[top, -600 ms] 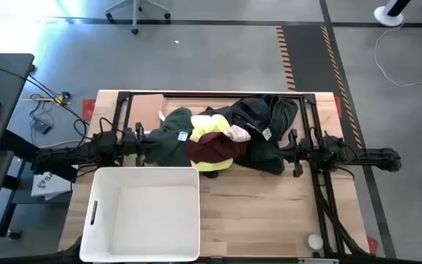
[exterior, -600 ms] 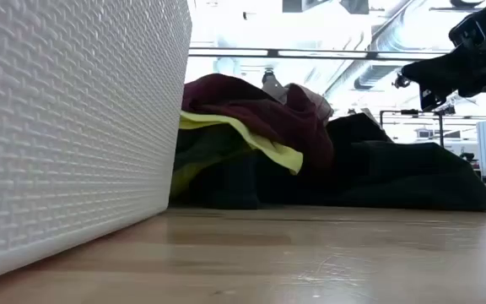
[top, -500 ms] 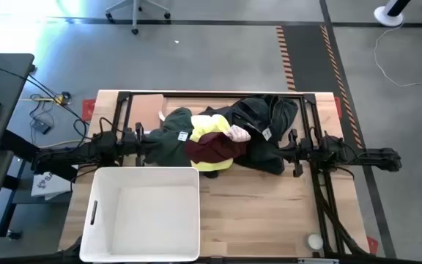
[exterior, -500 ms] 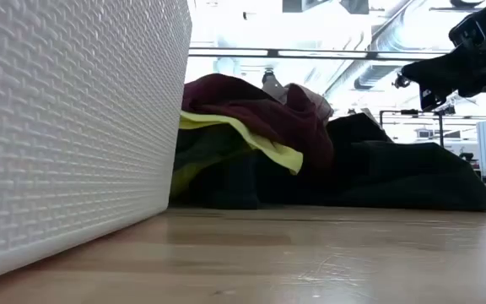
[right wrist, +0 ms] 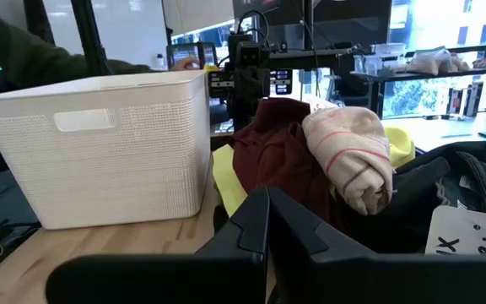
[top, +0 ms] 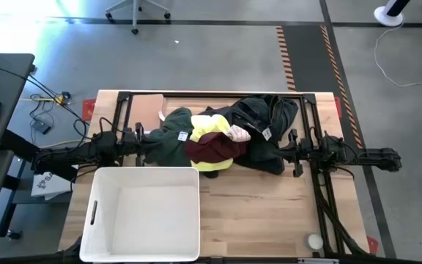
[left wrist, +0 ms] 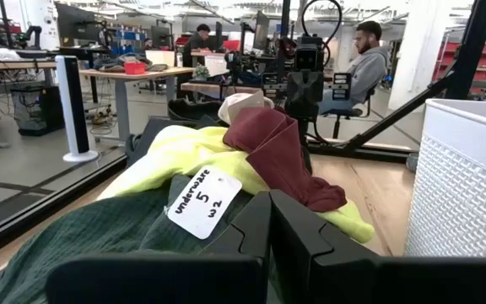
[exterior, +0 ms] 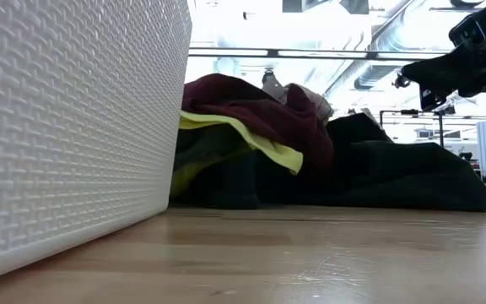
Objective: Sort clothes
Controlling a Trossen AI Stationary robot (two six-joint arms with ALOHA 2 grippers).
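Note:
The clothes lie in one pile [top: 222,139] on the far middle of the table. A dark green garment [top: 168,139] lies at its left, and a bright yellow one [top: 207,128] under a maroon one [top: 211,149]. A pale pink striped piece [right wrist: 353,156] lies on top, with black cloth [top: 258,117] and dark jeans [top: 283,108] at its right. My left gripper [top: 146,138] is shut just over the green garment's left edge [left wrist: 99,236]. My right gripper [top: 284,149] is shut at the pile's right side, raised above the table [exterior: 412,76].
A white basket [top: 141,213] stands at the near left, close to the pile. A tan board [top: 151,106] lies at the far left. A white paper tag [left wrist: 203,203] sits on the green garment, and another tag [right wrist: 471,232] on the black cloth. A small white ball [top: 314,240] lies at the near right.

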